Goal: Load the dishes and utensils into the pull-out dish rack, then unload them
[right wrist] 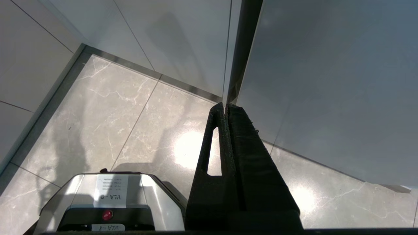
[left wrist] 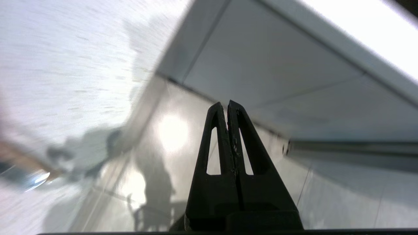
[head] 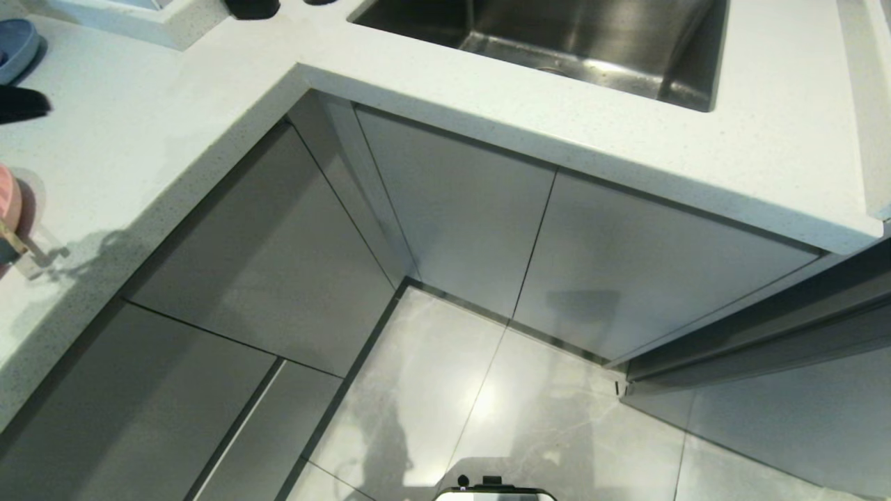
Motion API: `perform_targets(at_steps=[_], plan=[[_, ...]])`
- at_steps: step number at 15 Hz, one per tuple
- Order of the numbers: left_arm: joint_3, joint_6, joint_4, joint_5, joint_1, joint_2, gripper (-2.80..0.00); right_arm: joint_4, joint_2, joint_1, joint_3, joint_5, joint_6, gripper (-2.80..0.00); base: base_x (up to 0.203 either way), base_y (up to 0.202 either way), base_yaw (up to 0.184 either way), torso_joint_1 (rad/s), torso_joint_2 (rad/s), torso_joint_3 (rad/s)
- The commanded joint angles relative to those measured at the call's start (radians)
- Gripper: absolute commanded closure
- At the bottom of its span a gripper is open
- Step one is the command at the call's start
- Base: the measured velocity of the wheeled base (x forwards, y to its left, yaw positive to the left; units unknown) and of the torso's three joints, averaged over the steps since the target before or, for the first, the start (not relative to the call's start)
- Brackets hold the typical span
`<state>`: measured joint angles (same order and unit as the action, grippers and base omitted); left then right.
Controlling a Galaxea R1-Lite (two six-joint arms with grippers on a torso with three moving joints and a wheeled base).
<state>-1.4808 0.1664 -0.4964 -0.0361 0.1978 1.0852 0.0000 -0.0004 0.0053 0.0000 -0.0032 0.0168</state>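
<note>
both left fingers (left wrist: 227, 106) and right fingers (right wrist: 226, 107) pressed together, empty; pink plate (head: 8, 198) edge on counter (head: 139, 125).

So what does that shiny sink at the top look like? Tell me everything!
The sink is a grey steel basin sunk into the pale speckled countertop, at the far side of the head view. Only its near part shows. The walls are straight and smooth, the bottom gleams with reflected light, and a bit of the drain peeks out. No dishes show in the part that is visible.

left claw (left wrist: 227, 105): pressed together, empty | countertop (left wrist: 65, 65) alongside, blurred | possibly chopsticks (left wrist: 19, 156) at edge
</note>
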Motion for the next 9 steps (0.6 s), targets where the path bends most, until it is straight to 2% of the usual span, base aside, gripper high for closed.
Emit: perform_targets(at_steps=[1, 3, 5, 9], plan=[[0.043, -0.001, -0.002, 0.075, -0.123, -0.175, 0.0, 0.0, 0.0, 0.001, 0.002, 0.0, 0.0, 0.0, 0.0, 0.0, 0.0, 0.0, 0.0, 0.0], [0.161, -0.024, 0.011, 0.114, -0.175, -0.336, 0.0, 0.0, 0.0, 0.001, 0.002, 0.0, 0.0, 0.0, 0.0, 0.0, 0.0, 0.0, 0.0, 0.0], [0.347, -0.097, 0.071, 0.121, -0.197, -0.513, 0.0, 0.0, 0.0, 0.001, 0.002, 0.0, 0.001, 0.0, 0.0, 0.0, 0.0, 0.0, 0.0, 0.0], [0.777, -0.182, 0.337, 0.117, -0.225, -0.786, 0.0, -0.001, 0.0, 0.001, 0.002, 0.0, 0.0, 0.0, 0.0, 0.0, 0.0, 0.0, 0.0, 0.0]])
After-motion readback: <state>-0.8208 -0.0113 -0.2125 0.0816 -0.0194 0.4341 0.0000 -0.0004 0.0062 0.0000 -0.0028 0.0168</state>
